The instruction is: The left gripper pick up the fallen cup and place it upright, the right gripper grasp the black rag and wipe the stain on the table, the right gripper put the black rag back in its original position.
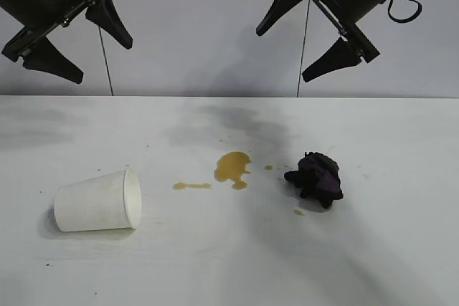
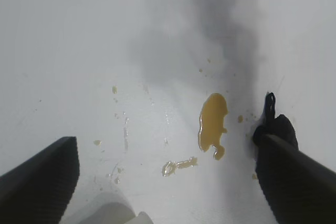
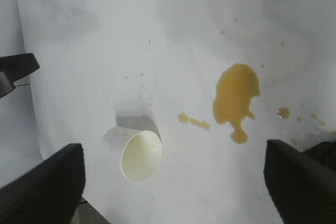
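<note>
Nearest us the cup [image 1: 97, 201] lies on its side on the counter [image 1: 229, 270], long axis running left to right and mouth turned toward the stain [image 1: 232, 167], with the black rag [image 1: 315, 176] just beyond the stain to the right. Farther back, high above, our left gripper [image 1: 77, 36] hangs nearly over the cup, fingers spread wide and empty. Our right gripper [image 1: 307, 32] hangs likewise over the rag, so the cup falls to our left arm.
</note>
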### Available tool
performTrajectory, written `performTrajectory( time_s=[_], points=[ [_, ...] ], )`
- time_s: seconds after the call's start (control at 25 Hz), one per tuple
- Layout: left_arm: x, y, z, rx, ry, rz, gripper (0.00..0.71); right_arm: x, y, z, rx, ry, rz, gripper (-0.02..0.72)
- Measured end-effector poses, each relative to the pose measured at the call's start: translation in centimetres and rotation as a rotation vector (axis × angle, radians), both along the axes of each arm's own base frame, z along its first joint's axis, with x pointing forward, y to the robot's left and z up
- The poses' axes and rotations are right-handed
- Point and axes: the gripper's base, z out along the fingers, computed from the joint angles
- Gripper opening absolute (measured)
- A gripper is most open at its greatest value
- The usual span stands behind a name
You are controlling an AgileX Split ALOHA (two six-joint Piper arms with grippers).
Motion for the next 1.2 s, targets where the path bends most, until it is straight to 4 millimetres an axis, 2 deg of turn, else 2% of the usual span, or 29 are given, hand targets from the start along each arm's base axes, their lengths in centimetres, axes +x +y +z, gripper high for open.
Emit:
performTrajectory(
  time_s=[1.2],
  points=[
    [0.23,0.08,0.05,0.003,-0.021,0.018,0.658,0.06,0.02,0.04,0.007,0.002,-0.012,0.641]
  ],
)
